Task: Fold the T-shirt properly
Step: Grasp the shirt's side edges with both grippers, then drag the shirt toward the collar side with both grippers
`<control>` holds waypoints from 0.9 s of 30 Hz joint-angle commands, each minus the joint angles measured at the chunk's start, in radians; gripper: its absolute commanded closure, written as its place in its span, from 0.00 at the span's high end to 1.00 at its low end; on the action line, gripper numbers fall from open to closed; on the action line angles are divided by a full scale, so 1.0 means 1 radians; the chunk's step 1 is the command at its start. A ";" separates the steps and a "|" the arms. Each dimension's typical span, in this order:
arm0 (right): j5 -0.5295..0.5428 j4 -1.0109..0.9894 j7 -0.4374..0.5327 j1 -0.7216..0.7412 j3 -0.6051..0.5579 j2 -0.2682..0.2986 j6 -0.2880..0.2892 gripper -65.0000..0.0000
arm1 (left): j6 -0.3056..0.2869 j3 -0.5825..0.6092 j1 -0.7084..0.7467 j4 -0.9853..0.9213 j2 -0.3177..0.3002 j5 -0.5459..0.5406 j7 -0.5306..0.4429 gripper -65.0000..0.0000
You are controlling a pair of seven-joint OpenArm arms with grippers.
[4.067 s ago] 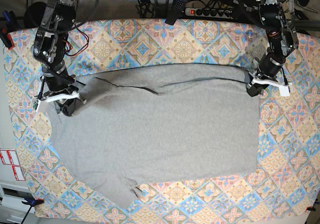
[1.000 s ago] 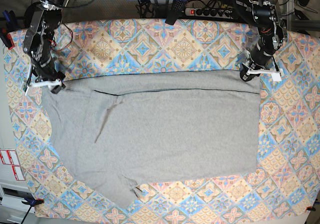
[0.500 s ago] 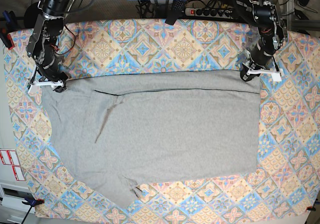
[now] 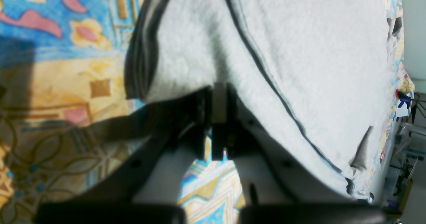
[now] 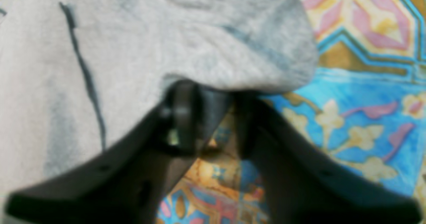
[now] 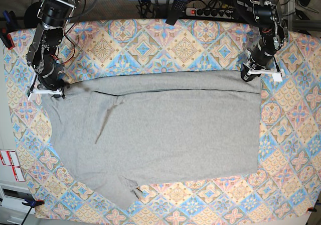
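The T-shirt lies spread flat, plain grey side up, on the bench, which is covered by a patterned tablecloth. A fold line runs across the shirt just below its far edge, between the 2 grippers. No container is in view.

The left gripper is pressed together on the T-shirt, pinching a far corner of the fabric; a small bulge of cloth rises directly ahead of its tips, and a dark seam runs away from it along the fold. In the base view this gripper sits at the shirt's corner on that view's right.

The right gripper stands at the opposite far corner, on the base view's left. Its 2 fingers show a gap between them with tablecloth visible through it, and the edge of the T-shirt drapes just over the tips. The wrist picture is blurred, but no cloth is caught between them.

Both grippers' tips are partly hidden under fabric. The near sleeve reaches toward the bench edge. Both wrist views cut off most of the shirt.
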 commanded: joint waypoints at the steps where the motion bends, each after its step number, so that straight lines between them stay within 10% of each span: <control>1: -0.005 0.008 -0.025 0.002 0.003 0.007 -0.004 0.16 | -0.006 0.000 -0.002 0.011 -0.008 -0.001 0.000 0.00; 4: -0.005 0.013 -0.025 0.001 0.003 0.007 -0.004 0.00 | -0.010 0.000 0.011 0.012 -0.010 -0.003 0.000 0.00; 27: -0.005 0.424 -0.034 -0.409 0.106 0.003 -0.004 0.00 | -0.013 -0.004 0.336 0.293 -0.013 -0.003 0.000 0.00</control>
